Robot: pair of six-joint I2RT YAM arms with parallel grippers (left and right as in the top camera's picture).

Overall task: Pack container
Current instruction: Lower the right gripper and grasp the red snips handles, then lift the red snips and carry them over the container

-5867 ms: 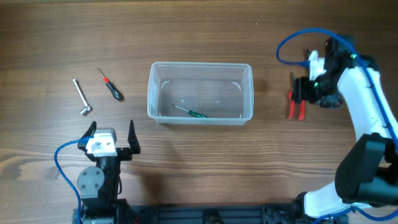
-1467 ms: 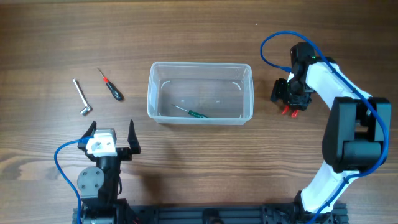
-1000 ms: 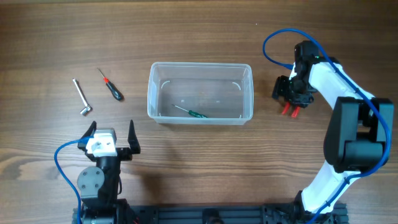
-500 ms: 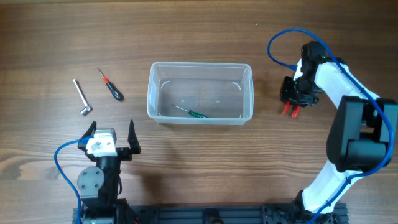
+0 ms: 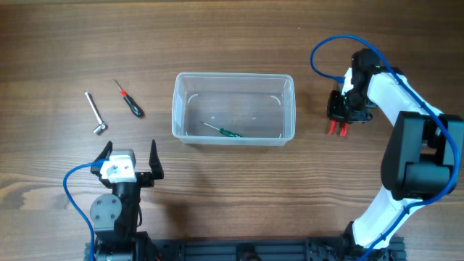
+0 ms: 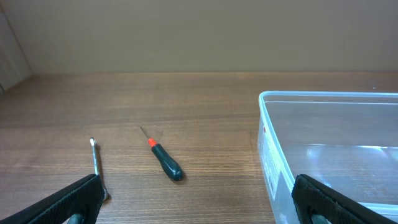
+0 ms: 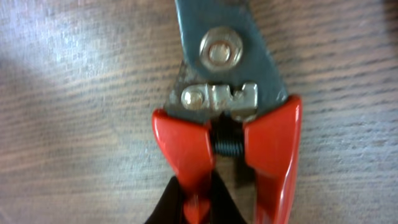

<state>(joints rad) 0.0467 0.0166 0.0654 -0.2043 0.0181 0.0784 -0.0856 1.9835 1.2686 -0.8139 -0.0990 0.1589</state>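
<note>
The clear container [image 5: 233,75] stands mid-table with a green-handled screwdriver [image 5: 225,131] lying inside. To its right, red-handled snips [image 7: 227,93] lie on the wood, their red handle ends [image 5: 336,130] showing below my right gripper [image 5: 341,114]. In the right wrist view my right gripper [image 7: 194,202] is shut on the left red handle, its dark fingers [image 7: 169,202] on both sides of it. My left gripper [image 5: 129,161] stands open near the front edge with nothing between its fingers [image 6: 68,202]. The container's rim [image 6: 323,96] fills the right of the left wrist view.
A red-and-black screwdriver [image 5: 130,99] [image 6: 163,160] and a metal L-shaped wrench [image 5: 95,113] [image 6: 96,168] lie on the table left of the container. Blue cables loop above the right arm [image 5: 406,94].
My right gripper has closed onto the snips' left red handle and shifted slightly left. The left arm has not moved.
</note>
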